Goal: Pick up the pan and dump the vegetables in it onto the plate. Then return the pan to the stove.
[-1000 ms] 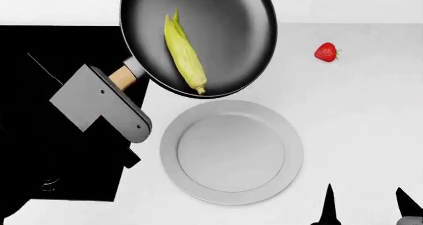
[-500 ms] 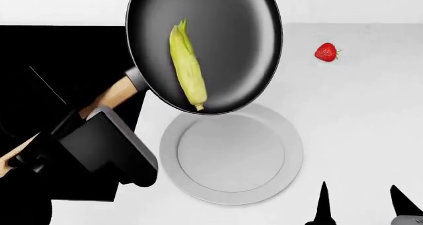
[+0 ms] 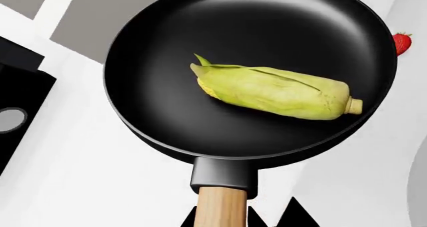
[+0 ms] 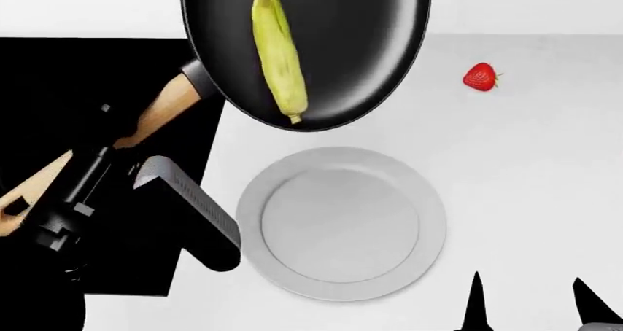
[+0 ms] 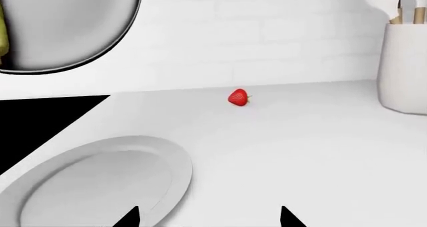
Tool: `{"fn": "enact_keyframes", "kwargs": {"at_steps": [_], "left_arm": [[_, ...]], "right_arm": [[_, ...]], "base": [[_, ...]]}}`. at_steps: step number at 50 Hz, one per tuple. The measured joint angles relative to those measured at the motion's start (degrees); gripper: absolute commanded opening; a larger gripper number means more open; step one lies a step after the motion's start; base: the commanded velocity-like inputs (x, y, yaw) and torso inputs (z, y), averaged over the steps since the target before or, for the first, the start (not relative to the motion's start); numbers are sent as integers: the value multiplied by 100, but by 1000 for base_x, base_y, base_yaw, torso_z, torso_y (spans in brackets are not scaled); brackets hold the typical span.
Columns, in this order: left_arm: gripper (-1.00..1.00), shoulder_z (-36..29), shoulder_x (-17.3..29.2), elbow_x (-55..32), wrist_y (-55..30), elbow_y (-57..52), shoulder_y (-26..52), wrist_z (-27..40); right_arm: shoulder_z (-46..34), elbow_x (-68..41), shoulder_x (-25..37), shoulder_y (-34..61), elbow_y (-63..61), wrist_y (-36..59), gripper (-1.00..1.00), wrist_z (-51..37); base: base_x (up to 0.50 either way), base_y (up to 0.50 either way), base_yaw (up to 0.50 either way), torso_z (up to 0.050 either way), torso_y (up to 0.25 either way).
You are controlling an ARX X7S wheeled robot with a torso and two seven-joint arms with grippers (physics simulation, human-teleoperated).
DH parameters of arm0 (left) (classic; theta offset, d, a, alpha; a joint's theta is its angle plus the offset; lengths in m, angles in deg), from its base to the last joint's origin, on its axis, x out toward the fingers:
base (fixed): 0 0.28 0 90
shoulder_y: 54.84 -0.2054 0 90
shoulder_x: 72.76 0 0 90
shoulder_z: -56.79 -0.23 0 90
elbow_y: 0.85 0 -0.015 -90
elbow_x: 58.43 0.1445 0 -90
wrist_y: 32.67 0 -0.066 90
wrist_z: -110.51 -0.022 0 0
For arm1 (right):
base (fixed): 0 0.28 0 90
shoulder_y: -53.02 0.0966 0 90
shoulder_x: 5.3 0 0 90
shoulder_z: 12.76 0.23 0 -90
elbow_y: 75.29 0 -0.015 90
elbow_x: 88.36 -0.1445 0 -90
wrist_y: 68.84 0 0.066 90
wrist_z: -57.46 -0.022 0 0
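Gripping the light wooden handle (image 4: 160, 112), the left gripper (image 4: 107, 138) held the pan (image 4: 331, 47) in the air above the far edge of the white counter (image 4: 526, 185), its jaws closed around the wood. The pan's near rim hung just beyond the far rim of the plate (image 4: 341, 224), with a clear strip of counter showing between them in the head view. Inside the pan, the corn cob (image 4: 279, 54) lay lengthwise, its stub end close to the pan's near rim. The stove (image 4: 107, 68) sat at the left, its right edge running just beside the plate's left rim. A strawberry (image 4: 480, 76) rested on the counter well to the right of the pan, apart from the plate. The right gripper (image 4: 530, 305) hovered low at the near right, fingers spread wide and holding nothing, over bare counter beside the plate's right rim. A white utensil holder (image 5: 403, 67) stood at the far right.
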Motion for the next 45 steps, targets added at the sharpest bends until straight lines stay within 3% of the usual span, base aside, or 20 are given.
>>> {"fn": "enact_keyframes", "kwargs": {"at_steps": [20,45], "left_arm": [[-100,-1037,-15,491,-109,103,106,-378],[-100,-1417,17,1693,-56,232,524,164]], "right_arm": [[44,-157,-73,-25,11,-208,100,99],[36,-222,-130,-123,76,-398,100,161]], "base": [[0,0,0,1,3],[0,0,0,1,3]]}}
